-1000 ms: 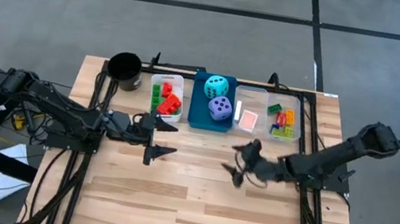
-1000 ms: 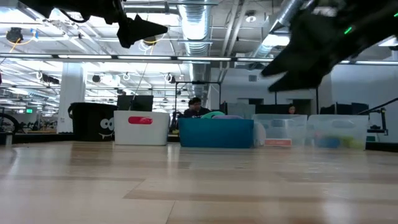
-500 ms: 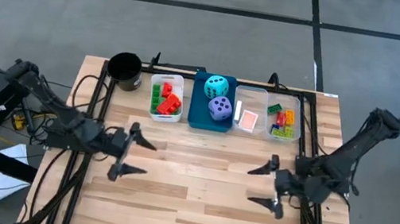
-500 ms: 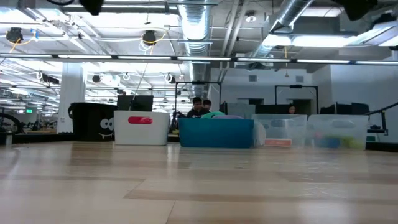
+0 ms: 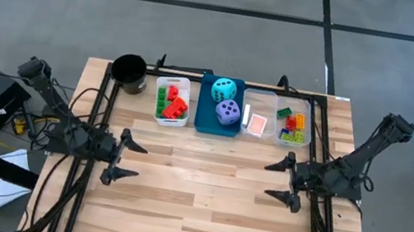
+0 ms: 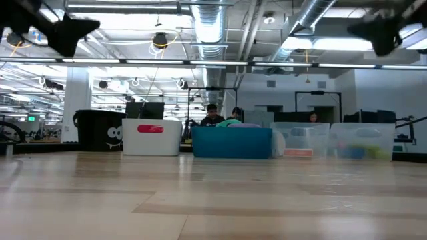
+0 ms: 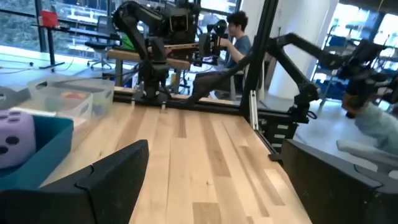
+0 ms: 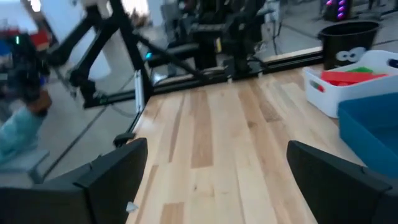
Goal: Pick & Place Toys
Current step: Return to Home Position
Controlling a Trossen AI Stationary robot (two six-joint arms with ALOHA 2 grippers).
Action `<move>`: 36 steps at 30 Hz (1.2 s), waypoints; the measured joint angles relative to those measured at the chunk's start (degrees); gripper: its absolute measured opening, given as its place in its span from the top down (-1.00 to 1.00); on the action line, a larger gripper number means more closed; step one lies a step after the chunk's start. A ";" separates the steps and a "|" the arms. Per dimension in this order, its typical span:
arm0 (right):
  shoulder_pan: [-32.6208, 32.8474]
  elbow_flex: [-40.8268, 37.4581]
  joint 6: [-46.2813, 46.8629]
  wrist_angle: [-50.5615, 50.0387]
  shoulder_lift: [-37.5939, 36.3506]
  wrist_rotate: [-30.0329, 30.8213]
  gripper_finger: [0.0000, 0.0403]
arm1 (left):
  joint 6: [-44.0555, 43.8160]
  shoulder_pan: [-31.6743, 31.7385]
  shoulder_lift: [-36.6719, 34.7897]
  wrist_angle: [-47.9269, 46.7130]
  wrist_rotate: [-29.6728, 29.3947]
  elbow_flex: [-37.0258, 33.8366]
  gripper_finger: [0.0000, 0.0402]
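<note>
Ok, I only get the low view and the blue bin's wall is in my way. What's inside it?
Observer: Two dice, a cyan die and a purple die, side by side in the blue bin.
Operator: Which bin has a card?
Observer: An orange card lies flat in the clear bin just right of the blue one.
Operator: Are the arms holding any toys?
Observer: No. The left arm and right arm are at opposite sides of the table, jaws open and empty.
</note>
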 joint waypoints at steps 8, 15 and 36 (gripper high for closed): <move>-7.39 -15.57 0.02 19.22 -5.39 -9.31 -0.88 | 2.58 0.94 -3.01 9.94 -0.43 -7.28 -0.79; -14.85 -18.06 0.91 21.07 -6.22 -17.63 -0.88 | 4.19 1.08 -2.79 7.74 0.03 -7.28 -0.79; -21.01 -18.09 -1.05 20.91 -6.22 -19.51 -0.88 | 3.93 1.08 -2.80 8.06 0.02 -7.28 -0.79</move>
